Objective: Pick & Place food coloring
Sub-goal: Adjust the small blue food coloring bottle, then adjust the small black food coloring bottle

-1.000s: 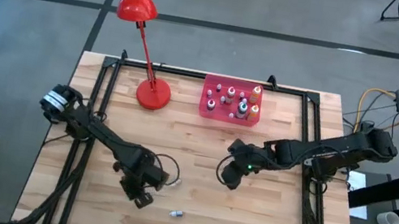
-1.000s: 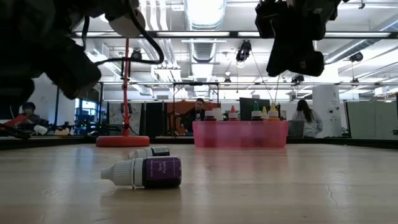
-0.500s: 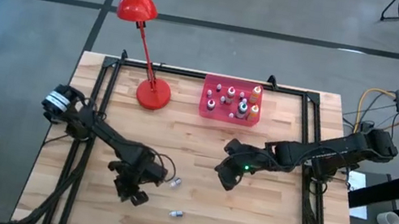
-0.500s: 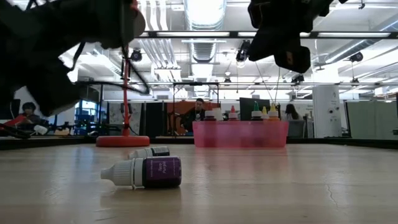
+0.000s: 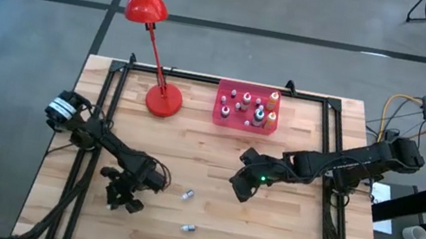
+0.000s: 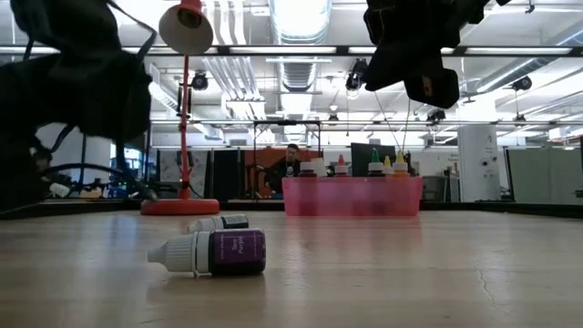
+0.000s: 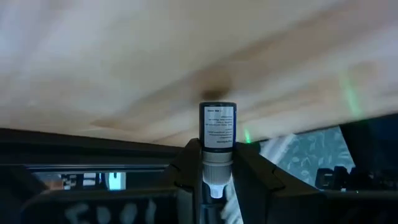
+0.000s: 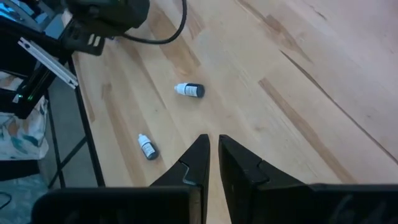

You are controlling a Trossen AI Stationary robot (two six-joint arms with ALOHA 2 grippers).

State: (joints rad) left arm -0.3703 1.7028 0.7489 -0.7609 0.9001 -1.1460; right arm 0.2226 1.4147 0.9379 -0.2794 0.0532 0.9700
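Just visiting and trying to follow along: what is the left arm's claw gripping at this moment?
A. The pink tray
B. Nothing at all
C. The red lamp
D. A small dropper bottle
D: the left wrist view shows the left claw shut on a small dropper bottle, gripped near its cap, while the red lamp and pink tray stand untouched at the table's far side.

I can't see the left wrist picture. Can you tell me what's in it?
The left claw is shut on a small food coloring bottle with a white cap end and a white printed label, pinched by its neck between the two dark fingers. Behind it is the blurry wooden table.
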